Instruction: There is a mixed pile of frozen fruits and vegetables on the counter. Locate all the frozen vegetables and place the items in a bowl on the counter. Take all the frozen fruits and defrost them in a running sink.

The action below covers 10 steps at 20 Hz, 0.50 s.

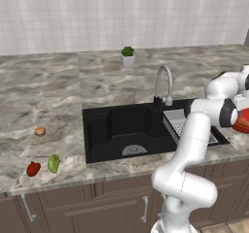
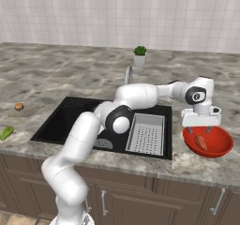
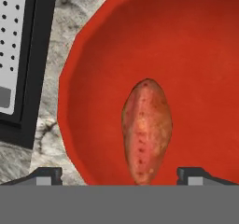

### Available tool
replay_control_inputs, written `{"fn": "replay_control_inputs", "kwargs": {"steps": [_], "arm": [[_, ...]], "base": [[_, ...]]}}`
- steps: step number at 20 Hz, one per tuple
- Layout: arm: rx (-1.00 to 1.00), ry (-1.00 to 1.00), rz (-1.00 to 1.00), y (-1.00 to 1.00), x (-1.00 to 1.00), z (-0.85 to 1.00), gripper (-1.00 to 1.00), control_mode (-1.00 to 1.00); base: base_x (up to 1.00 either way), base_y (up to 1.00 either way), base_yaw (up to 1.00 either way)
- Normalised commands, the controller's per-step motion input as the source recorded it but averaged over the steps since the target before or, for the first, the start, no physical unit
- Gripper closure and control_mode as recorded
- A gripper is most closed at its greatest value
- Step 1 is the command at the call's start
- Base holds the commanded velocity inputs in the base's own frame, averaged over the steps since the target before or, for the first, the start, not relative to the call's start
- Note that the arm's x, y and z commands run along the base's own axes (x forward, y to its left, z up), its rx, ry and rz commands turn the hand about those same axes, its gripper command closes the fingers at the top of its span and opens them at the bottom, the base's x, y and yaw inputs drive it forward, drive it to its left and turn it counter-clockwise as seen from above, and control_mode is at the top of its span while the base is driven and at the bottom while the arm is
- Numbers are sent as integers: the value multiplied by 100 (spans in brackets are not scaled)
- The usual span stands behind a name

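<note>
Flanking bowl (image 2: 224, 146): rack (image 2: 146, 134), sink (image 2: 70, 121)

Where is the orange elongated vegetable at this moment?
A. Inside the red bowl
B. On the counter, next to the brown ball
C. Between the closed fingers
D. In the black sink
A: the orange vegetable lies inside the red bowl, under the open gripper.

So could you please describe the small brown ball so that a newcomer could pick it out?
Start at the black sink and look left along the marble counter. The brown ball sits alone there, farther back than the red piece and yellow-green fruit, and it is the roundest and smallest.
</note>
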Motion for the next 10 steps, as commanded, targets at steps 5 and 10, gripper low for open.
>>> {"fn": "replay_control_inputs", "kwargs": {"steps": [5,10], "arm": [[0,0,-9,49,-31,53,-100,-100],[0,-2,-3,72,-29,38,-100,-100]], "base": [[0,0,0],[0,0,0]]}}
